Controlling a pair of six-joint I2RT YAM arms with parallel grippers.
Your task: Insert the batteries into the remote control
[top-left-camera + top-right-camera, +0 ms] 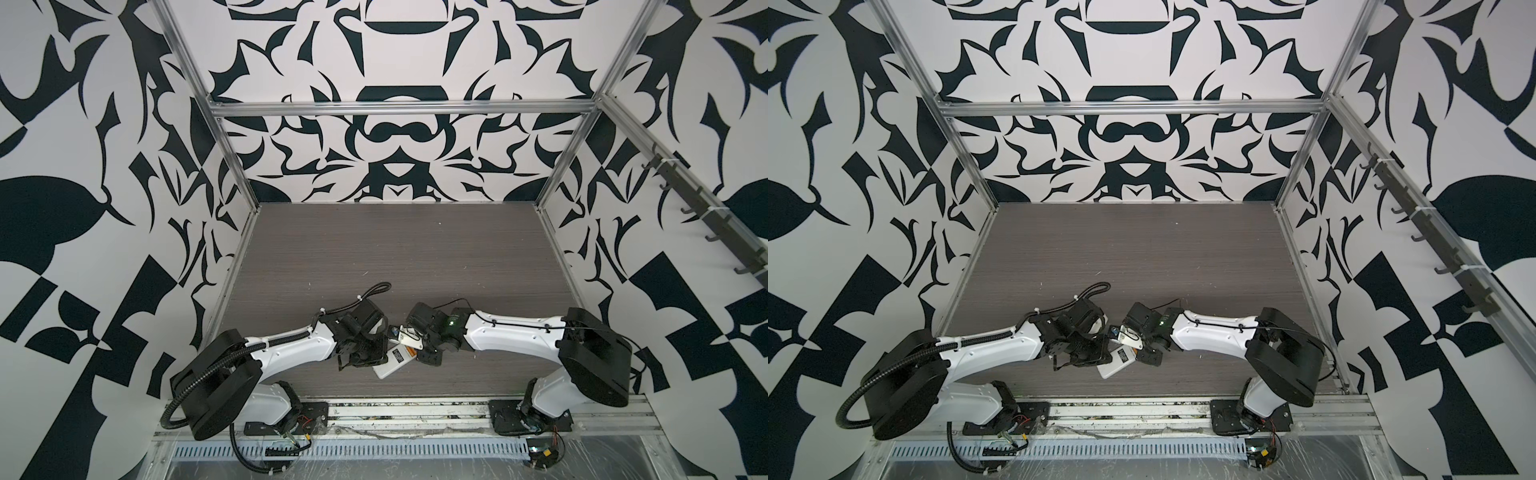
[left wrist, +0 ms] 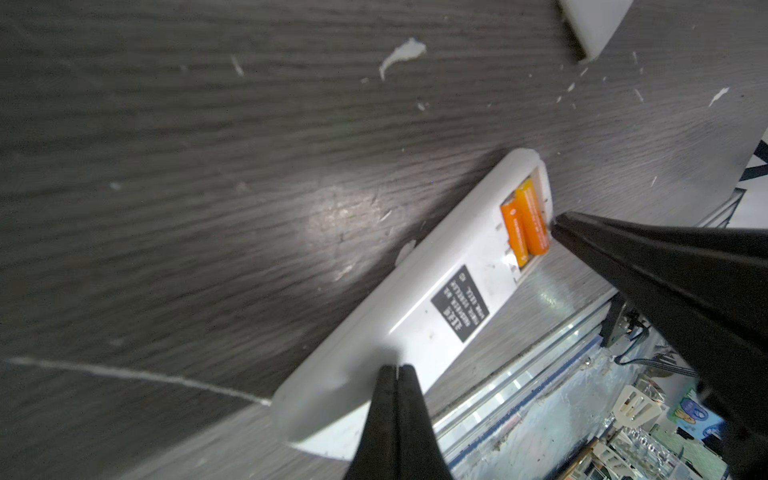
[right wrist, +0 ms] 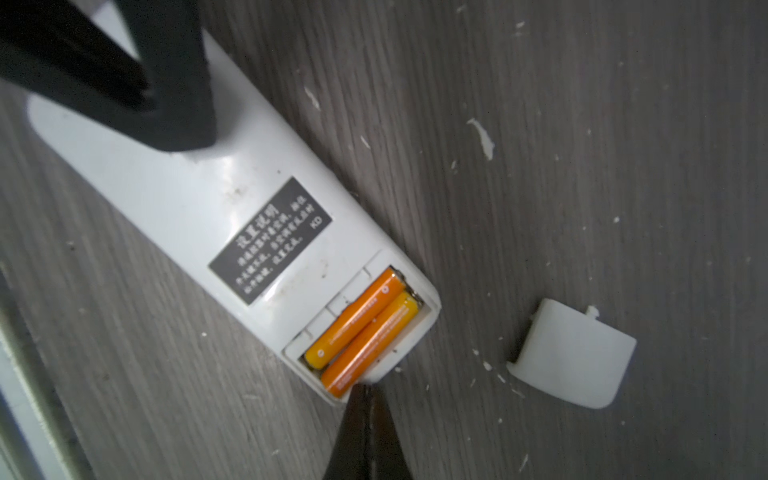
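Inside, two orange batteries fill white remote control.

Both arms: glossy white moulded link shells, small dark screws along the edges, black drum-shaped joint housings, black base plates.

Left arm: ribbed black corrugated hose runs from behind the hand back along the white link and loops at the base, fixed with white cable ties.

Right arm: thin black cable clipped along the link; small green light near the wrist.

Fingers: matt black, tapering to narrow tips.
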